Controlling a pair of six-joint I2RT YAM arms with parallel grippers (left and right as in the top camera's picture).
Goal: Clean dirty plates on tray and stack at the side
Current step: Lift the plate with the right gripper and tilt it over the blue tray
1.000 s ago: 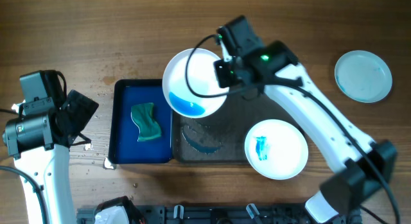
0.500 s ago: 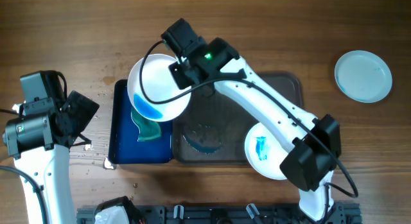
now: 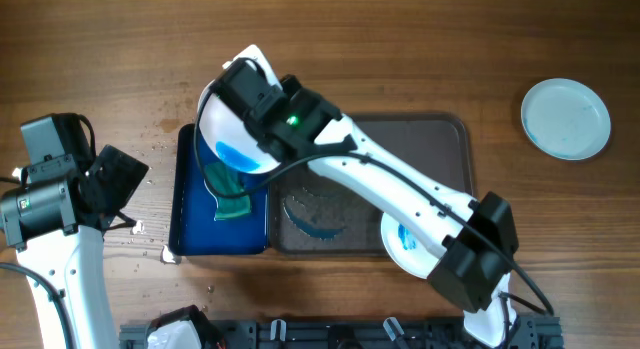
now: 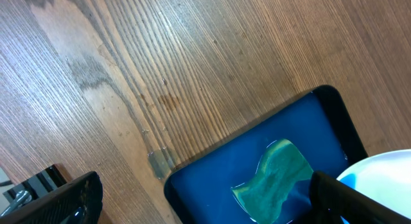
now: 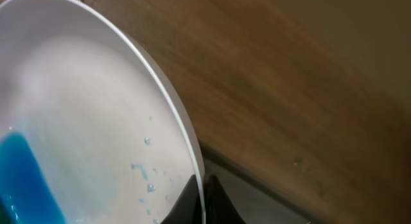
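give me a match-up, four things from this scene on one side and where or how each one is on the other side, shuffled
Things:
1. plate with blue puddle
2. green sponge
3. pale bluish plate
4. left tool

Place or state:
a. lying in the blue tray
b. open, holding nothing
c. alone on the table, far right
d. tilted, rim gripped by the right tool

Pairs: 1-d, 2-a, 3-c, 4-b

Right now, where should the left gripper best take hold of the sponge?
Probably across its pinched middle, coming straight down. The sponge lies flat in the blue tray, so only a top-down pinch reaches its wavy sides, and the lifted plate overhangs one end, leaving the rest clear.
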